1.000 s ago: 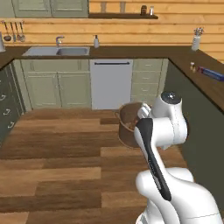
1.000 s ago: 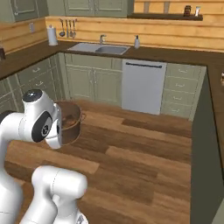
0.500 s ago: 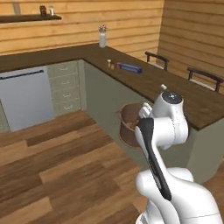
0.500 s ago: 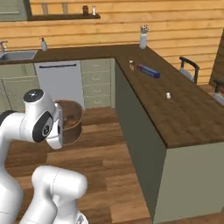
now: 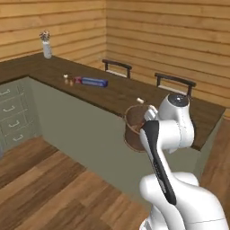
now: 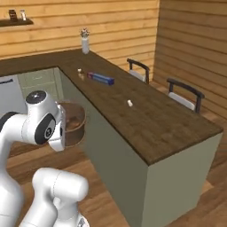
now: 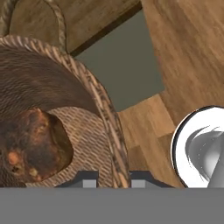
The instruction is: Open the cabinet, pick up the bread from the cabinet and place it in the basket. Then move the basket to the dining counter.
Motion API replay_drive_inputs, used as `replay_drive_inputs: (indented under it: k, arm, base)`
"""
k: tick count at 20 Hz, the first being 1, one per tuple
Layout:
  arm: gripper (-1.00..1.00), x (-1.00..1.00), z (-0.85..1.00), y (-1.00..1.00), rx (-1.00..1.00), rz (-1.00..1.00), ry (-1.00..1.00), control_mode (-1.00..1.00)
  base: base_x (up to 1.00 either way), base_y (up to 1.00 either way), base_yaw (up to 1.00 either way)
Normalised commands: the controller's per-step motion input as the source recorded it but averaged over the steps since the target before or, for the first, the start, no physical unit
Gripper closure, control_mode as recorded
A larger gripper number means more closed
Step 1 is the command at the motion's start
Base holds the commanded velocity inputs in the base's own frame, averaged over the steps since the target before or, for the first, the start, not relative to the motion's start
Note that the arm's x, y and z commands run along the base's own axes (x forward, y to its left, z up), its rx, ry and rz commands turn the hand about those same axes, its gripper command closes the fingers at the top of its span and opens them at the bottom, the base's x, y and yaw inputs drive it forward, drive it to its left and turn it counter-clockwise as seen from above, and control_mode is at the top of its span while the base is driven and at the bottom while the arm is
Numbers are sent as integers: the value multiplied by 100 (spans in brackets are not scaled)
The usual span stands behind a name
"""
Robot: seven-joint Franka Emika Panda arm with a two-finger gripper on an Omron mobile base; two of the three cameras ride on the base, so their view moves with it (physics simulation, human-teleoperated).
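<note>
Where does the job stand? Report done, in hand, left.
Done: the dark crusty bread loaf lies inside the round brown woven basket. In hand: the pincer is shut on the basket's rim, carrying it off the floor beside the long dark brown wood-grain dining counter. Left: set the basket on that countertop and let go.

Bread in basket; basket off the floor, before desk front; chairs behind desk.

A home kitchen: dining counter, olive drawers, chairs, plank walls.
</note>
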Motion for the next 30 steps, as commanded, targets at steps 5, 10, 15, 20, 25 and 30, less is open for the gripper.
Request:
replay_drive_inputs:
  k: [5,10,15,20,25,30]
  arm:
    - [100,0,0,0,0,0,0,100]
    - [100,0,0,0,0,0,0,100]
    - [100,0,0,0,0,0,0,100]
    - [100,0,0,0,0,0,0,100]
    - [100,0,0,0,0,0,0,100]
    - [100,0,0,0,0,0,0,100]
  base:
    - [76,1,-65]
    - [68,36,-53]
    - [70,36,-49]
    - [70,27,-48]
    - [27,15,-34]
    - [25,8,-11]
